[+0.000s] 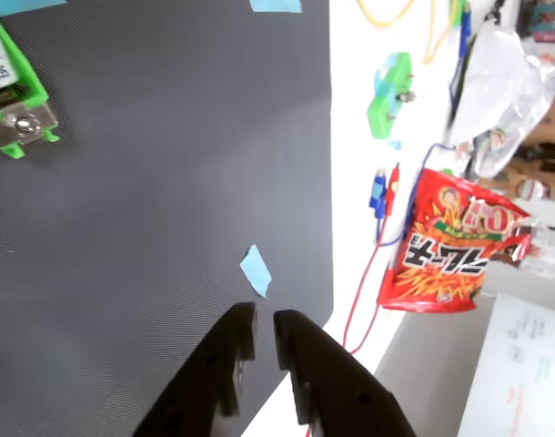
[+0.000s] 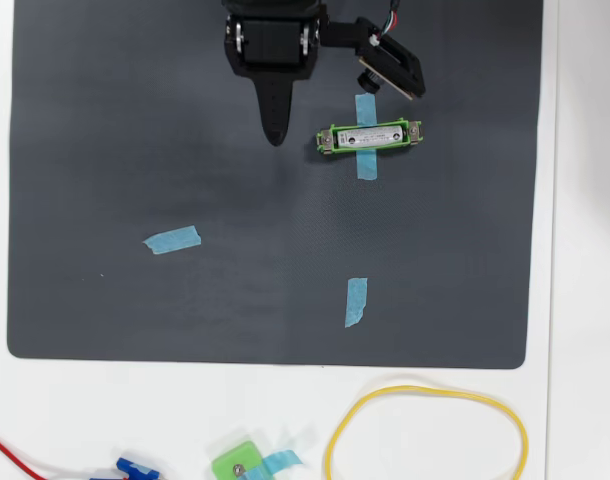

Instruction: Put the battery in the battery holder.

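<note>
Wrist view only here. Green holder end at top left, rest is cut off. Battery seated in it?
Observer: Yes. The overhead view shows the battery lying inside the battery holder, along its length.
Operator: Gripper touching it?
Observer: No. The gripper sits left of the holder in that view, apart from it, holding nothing.
Operator: Holder loose?
Observer: A blue tape strip crosses its middle; whether it sticks, I cannot tell.

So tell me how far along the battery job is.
It looks done: in the overhead view the battery lies inside the battery holder, between its screwed ends, on the dark mat. Nothing is in hand; the gripper is off to the side, jaws nearly closed and empty. Seemingly nothing remains except pulling the arm away.
</note>
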